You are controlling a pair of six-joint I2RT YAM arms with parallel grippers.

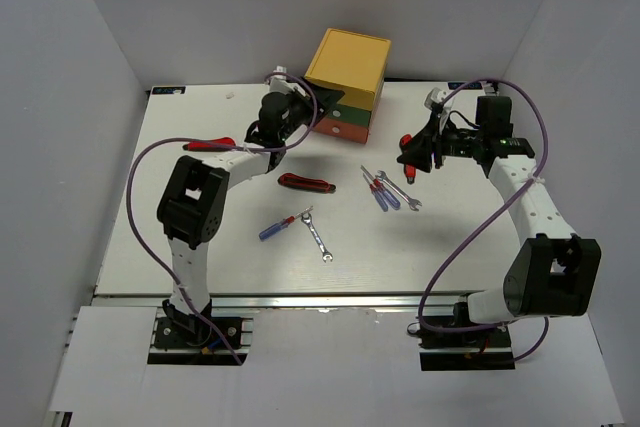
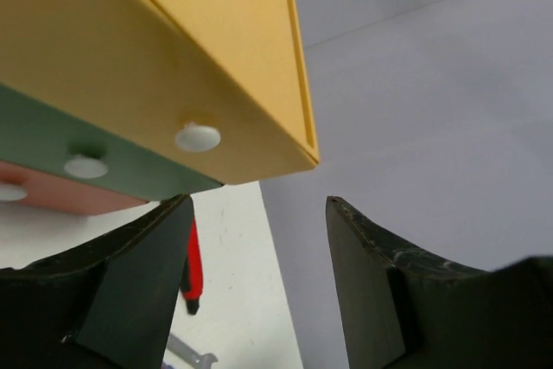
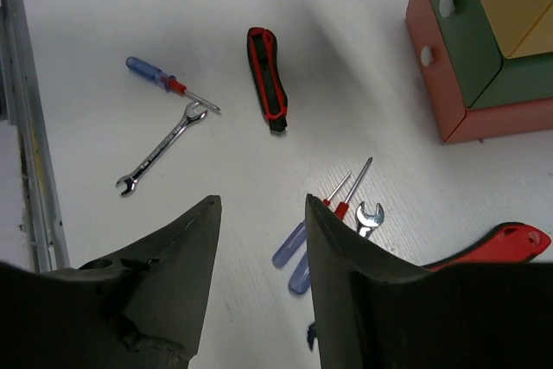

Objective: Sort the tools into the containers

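Observation:
The three stacked drawers (image 1: pixel 347 75) stand at the back centre, yellow on top, green (image 1: pixel 343 115) in the middle and orange-red at the bottom. My left gripper (image 1: pixel 322 105) is open and empty just in front of them. Its view shows the yellow drawer's white knob (image 2: pixel 197 136) above my jaws (image 2: pixel 259 206). My right gripper (image 1: pixel 413 159) is open and empty above the table (image 3: pixel 262 205). A red-handled tool (image 3: pixel 494 245) lies beside its right finger. On the table lie a red-and-black knife (image 1: pixel 305 184), two blue screwdrivers (image 1: pixel 381 190), a wrench (image 1: pixel 402 194), another blue screwdriver (image 1: pixel 275 227) and a second wrench (image 1: pixel 318 234).
Another red-handled tool (image 1: pixel 210 144) lies by my left arm's forearm. White walls close in the table at the back and both sides. A metal rail (image 1: pixel 330 299) runs along the near edge.

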